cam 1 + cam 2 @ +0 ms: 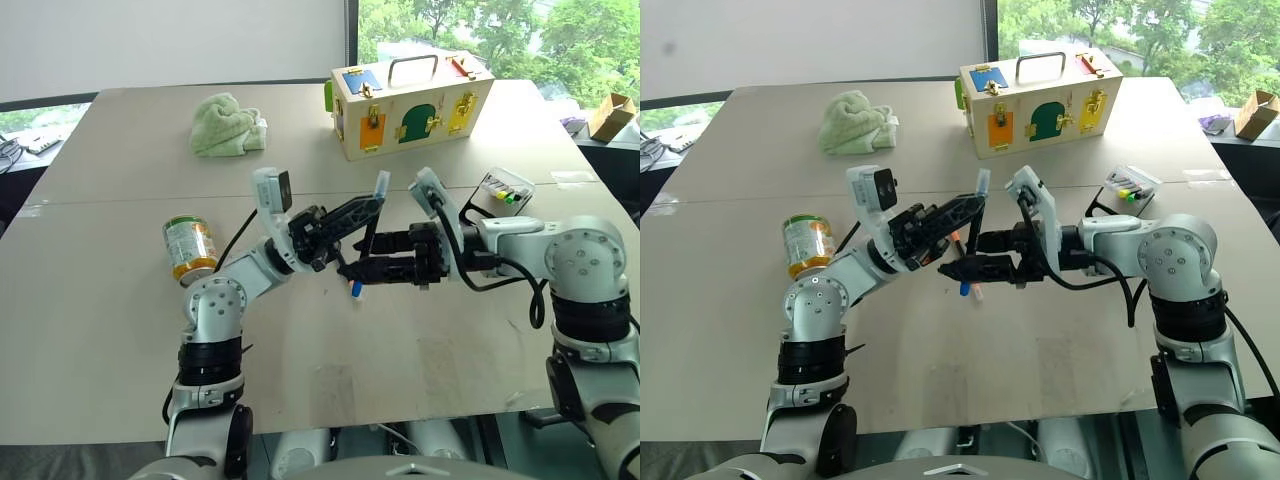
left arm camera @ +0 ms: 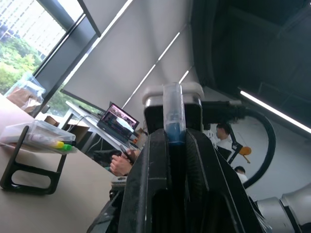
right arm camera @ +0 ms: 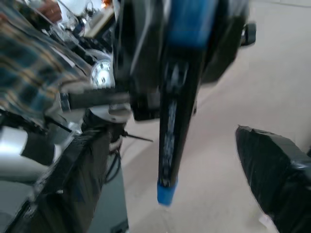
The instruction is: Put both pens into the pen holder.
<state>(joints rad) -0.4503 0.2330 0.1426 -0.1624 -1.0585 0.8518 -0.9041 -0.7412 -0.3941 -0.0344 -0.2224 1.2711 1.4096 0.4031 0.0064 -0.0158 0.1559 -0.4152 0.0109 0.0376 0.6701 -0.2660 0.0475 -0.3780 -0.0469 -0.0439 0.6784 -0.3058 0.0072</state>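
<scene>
- Above the table's [image 1: 100, 330] middle: left gripper [image 1: 372, 208] pinches the blue-ended pen [image 1: 366, 245] upright; right gripper [image 1: 352, 270] spread around its lower barrel.
- Right should clamp before left lets go.

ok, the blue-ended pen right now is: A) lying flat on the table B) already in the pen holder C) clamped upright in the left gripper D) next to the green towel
C: the blue-ended pen stands nearly upright above the table, pinched in the left gripper, with the right gripper closing in by its lower end; the pen holder sits further off.
</scene>
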